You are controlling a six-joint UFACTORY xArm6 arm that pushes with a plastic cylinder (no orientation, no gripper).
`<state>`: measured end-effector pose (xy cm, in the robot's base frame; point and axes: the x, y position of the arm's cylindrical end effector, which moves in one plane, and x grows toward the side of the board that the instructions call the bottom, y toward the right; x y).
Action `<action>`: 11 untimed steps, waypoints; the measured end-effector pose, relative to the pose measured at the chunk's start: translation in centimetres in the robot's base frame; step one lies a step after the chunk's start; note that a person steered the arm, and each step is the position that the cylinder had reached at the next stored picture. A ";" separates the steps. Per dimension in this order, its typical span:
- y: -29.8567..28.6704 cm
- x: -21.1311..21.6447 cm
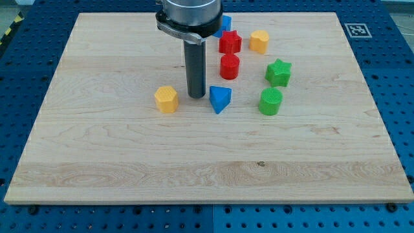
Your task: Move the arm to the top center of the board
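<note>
A dark rod stands on a wooden board (97, 162), my tip (196, 97) touching no block (it holds nothing), between a yellow block (166, 99) and blue block (219, 99); the board's top centre lies straight beyond the tip, toward the view's top

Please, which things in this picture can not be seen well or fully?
- Blue block, camera view: mostly hidden behind the arm's mount; shape unclear.
- Arm above the mount: cut off by the view's top edge.
- My tip: visible, between the yellow block and the blue triangular block; it touches neither.
</note>
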<state>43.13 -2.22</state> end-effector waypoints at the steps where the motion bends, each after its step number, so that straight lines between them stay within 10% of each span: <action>1: 0.0 0.6; 11: 2.3 5.7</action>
<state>48.84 0.08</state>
